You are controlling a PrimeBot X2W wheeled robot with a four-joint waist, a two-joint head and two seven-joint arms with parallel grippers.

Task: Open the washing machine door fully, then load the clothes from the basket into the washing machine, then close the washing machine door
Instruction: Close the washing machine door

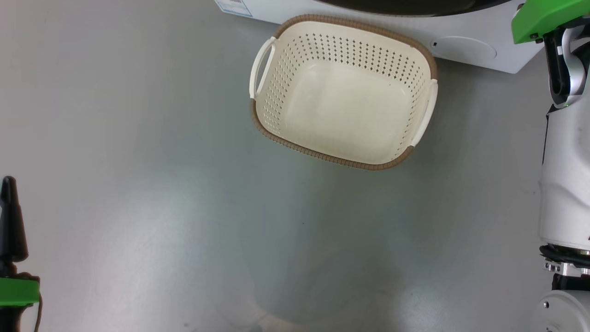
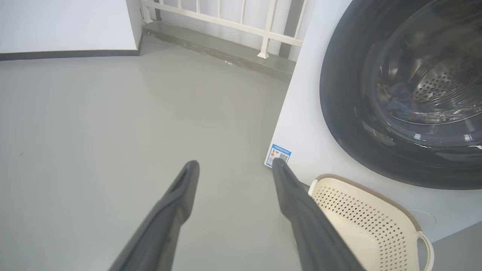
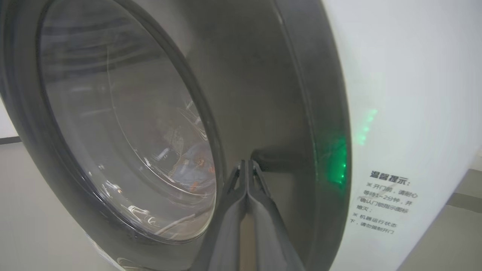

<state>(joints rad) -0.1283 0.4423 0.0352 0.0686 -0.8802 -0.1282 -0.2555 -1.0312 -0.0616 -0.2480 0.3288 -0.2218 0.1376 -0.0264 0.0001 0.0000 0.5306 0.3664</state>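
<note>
The basket stands empty on the grey floor in front of the washing machine; its near corner also shows as the basket. The washing machine door lies flat against the machine's front. Blue clothes with orange print lie in the drum behind the glass, also seen as clothes. My right gripper is shut with nothing between its fingers, its tips at the door's black rim; I cannot tell whether they touch. My left gripper hangs open over bare floor, left of the basket.
A blue label sticker marks the machine's lower left corner. A white railing on a low step runs behind the machine, and a wall with a dark baseboard stands at the left. My right forearm rises along the right edge.
</note>
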